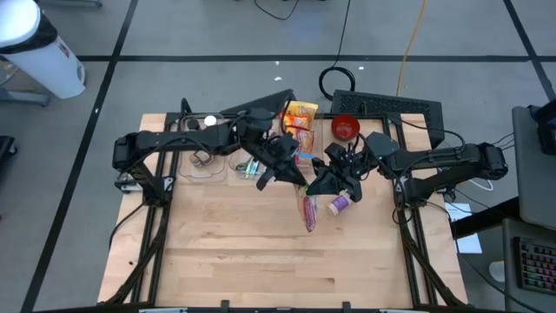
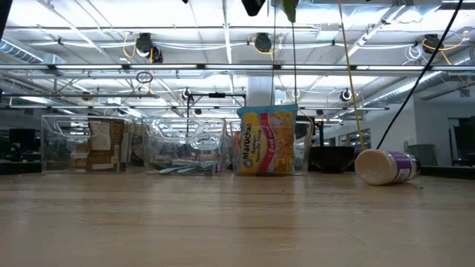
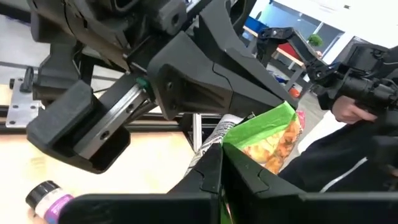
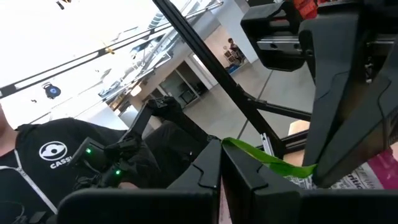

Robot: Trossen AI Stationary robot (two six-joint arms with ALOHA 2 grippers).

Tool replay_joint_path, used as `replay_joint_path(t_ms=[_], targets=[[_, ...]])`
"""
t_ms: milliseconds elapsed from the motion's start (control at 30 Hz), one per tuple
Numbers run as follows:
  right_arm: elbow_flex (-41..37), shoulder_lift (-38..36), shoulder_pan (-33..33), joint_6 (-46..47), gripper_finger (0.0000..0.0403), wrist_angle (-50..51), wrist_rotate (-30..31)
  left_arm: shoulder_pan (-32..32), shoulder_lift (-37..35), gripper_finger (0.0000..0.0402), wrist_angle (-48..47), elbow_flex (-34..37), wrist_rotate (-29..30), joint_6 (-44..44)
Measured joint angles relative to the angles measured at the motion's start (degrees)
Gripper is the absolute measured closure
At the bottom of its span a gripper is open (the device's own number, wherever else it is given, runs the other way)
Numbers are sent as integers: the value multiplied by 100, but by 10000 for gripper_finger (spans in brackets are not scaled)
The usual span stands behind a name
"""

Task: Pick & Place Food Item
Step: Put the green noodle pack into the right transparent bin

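A snack bag (image 1: pixel 309 210) with a green top and orange and pink print is held up over the table's middle. Both grippers meet at it. My left gripper (image 3: pixel 221 163) comes from the left and is shut on the bag's green end. My right gripper (image 4: pixel 221 163) comes from the right and is shut on the same green end. In the low view only a green scrap of the bag (image 2: pixel 288 7) shows at the picture's top, high above the wood. My left gripper pinches the bag's green top edge (image 3: pixel 239 134) between its two fingers, coming nearly level from the table's left. The bag is lifted clear of the table. My right gripper pinches a thin green strip of that top edge (image 4: pixel 249 152) between its two fingers, coming from the table's right, close against the left gripper's fingers.
A white jar with a purple label (image 2: pixel 386 167) lies on its side right of the middle. A yellow noodle packet (image 2: pixel 267 141) stands at the back, beside clear boxes (image 2: pixel 178 144). A red bowl (image 1: pixel 345 128) sits at the back, a little right of the middle. The near half of the table (image 1: pixel 261 261) is bare wood.
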State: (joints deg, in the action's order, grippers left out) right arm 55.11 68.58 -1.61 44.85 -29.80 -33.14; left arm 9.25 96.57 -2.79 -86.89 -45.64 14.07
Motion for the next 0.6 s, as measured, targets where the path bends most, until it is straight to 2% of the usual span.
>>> replay_joint_path(t_ms=[333,433,600], targets=[[0,0,-35,283,391,-4,115,172,0,399,304,0,-106,445],[0,0,-92,397,362,-4,157,249,0,399,295,0,-155,587],[0,0,-307,399,289,-8,136,341,-20,400,287,0,-215,623]])
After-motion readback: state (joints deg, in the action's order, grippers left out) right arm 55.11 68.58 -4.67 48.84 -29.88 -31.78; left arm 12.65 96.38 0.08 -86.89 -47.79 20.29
